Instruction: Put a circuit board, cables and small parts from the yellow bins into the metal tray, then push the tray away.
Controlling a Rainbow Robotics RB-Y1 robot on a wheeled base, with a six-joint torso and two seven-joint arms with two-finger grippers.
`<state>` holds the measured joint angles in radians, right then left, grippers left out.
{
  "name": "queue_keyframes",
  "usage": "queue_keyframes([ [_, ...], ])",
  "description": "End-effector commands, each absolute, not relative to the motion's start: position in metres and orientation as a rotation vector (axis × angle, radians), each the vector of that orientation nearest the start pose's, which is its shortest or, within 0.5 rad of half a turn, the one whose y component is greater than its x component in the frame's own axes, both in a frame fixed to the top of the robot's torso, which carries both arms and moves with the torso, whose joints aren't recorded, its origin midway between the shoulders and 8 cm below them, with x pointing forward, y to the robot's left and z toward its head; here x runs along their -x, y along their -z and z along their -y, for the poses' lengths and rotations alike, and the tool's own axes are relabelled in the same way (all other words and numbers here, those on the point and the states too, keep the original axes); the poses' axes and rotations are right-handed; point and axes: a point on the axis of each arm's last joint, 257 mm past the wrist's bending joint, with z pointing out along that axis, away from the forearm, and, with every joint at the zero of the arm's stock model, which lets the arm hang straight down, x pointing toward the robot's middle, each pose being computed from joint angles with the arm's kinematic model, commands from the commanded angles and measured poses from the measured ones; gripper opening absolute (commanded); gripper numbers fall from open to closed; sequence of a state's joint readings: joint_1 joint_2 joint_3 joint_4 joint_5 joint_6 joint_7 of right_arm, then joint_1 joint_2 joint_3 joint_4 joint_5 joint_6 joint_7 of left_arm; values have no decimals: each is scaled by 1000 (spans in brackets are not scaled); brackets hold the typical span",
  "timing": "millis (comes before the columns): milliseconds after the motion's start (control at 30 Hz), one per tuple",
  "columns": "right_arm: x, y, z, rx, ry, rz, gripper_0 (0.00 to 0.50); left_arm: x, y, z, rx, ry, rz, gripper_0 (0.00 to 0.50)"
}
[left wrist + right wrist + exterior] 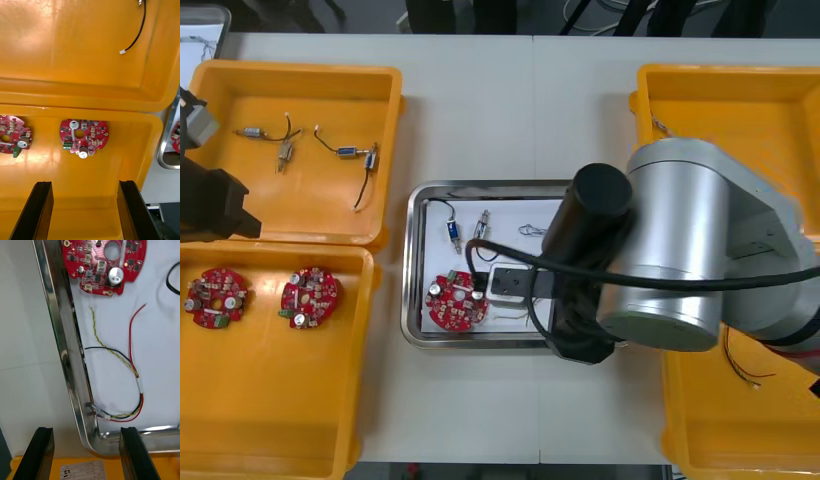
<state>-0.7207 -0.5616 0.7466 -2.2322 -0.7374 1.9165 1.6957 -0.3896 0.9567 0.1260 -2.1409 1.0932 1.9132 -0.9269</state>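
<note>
Right gripper [86, 431] spread and empty above metal tray [67, 363] corner; left gripper [84, 183] spread above yellow bin [45, 161].

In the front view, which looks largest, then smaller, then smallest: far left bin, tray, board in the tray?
1-2. Far left bin and tray look about alike; the right arm hides the tray's right end, so unranked.
3. Board, clearly smallest.

Steeply down onto counter [480, 90], tray [411, 270] and bins [270, 420] from above; close over tray from right wrist, bins from left.
</note>
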Motion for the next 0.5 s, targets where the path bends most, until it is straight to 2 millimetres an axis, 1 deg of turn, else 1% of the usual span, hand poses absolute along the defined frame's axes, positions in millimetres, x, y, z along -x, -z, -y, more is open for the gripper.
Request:
queue_keyframes([
  [33, -343, 219, 43, 1930, 256, -2006, 500, -383, 110, -343, -60, -9, -2706, 500],
  [200, -344, 239, 33, 1992, 259, -1940, 500, -385, 113, -354, -40, -45, -2707, 500],
  [500, -348, 261, 23, 2017, 262, -1893, 500, -391, 116, -368, -47, -36, -2705, 500],
])
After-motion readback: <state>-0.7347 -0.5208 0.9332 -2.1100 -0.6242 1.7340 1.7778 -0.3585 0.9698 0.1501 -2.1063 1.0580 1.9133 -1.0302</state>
